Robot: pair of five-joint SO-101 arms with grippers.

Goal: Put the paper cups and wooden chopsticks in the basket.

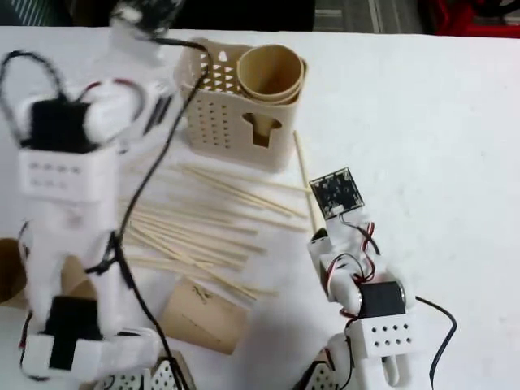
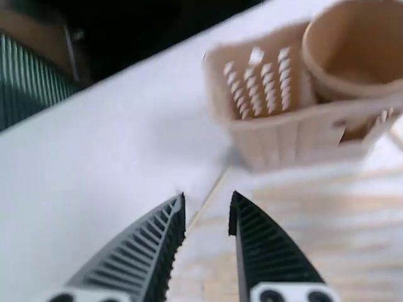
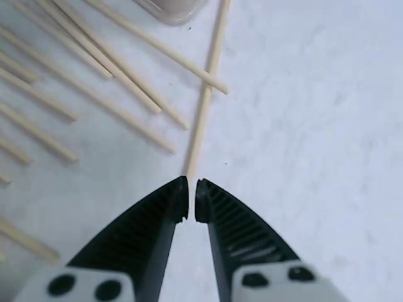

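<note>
Light, stiff, thin wooden chopsticks (image 1: 203, 219) strewn flat in front of the basket (image 1: 219, 122); best pinched near one end or mid-length, prone to rolling and pivoting. Paper cup (image 1: 203, 317) on its side nearer the arms: feather-light, crushable, best taken by the rim. Stacked cups (image 1: 270, 71) already in the basket. Left tool (image 2: 206, 204) parted, empty. Right tool (image 3: 191, 189) nearly clenched, seemingly nipping the tip of a lone chopstick (image 3: 204, 107). White, smooth surface (image 1: 422, 122); dark room beyond.
</note>
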